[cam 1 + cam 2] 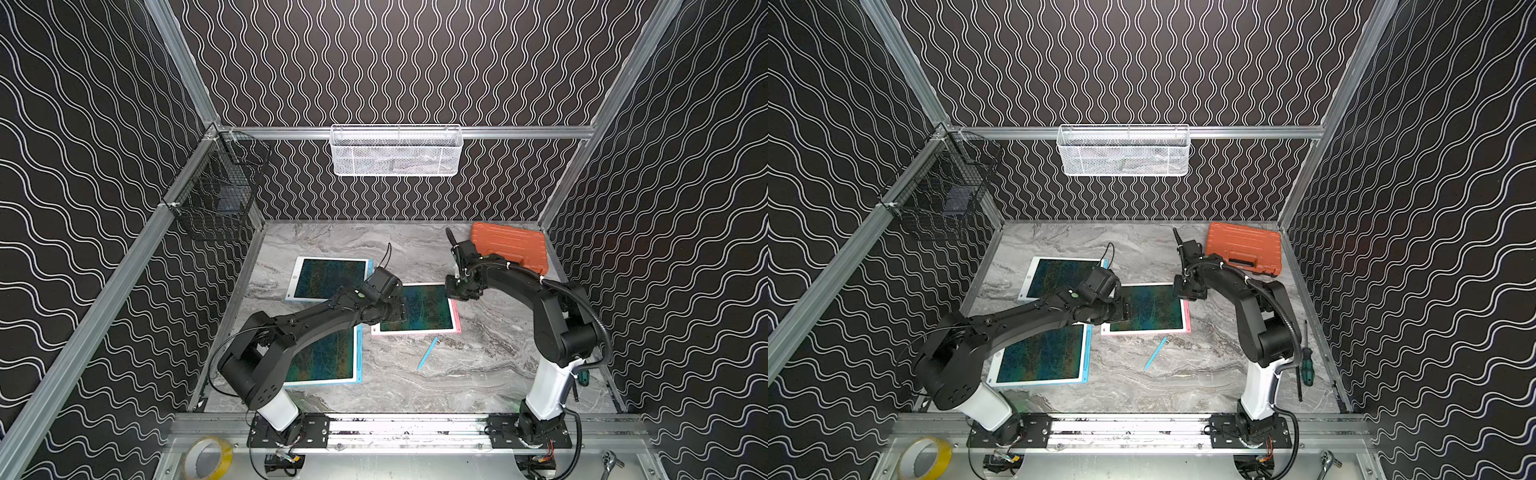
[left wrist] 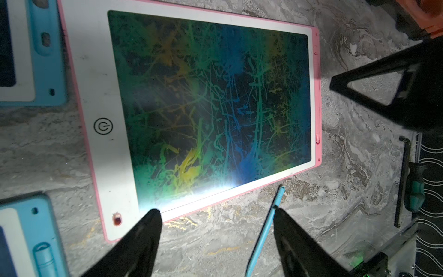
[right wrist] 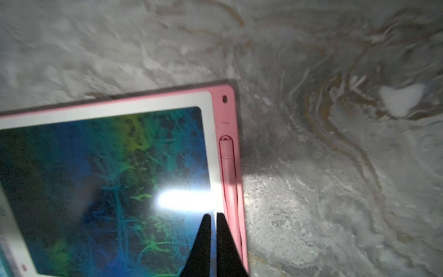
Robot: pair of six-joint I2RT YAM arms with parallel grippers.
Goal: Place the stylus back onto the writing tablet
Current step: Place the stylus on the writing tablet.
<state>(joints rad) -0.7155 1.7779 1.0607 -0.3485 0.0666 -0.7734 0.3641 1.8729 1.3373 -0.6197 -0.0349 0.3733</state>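
Blue stylus [image 1: 428,353] lies loose on tabletop [image 1: 478,382], just near of pink writing tablet [image 1: 428,309], toward its right corner. Left claw [image 2: 215,212] spread, empty, above tablet's left side. Right claw [image 3: 213,215] pressed together, empty, over tablet's right edge.

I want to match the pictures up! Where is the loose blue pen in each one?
Top view: blue pen lying loose just below the pink tablet.
Top view: blue pen just below the pink tablet.
Left wrist: blue pen next to one tip of the open left claw.
Right wrist: not in it.
Shared landmark: the pink tablet, in all four.
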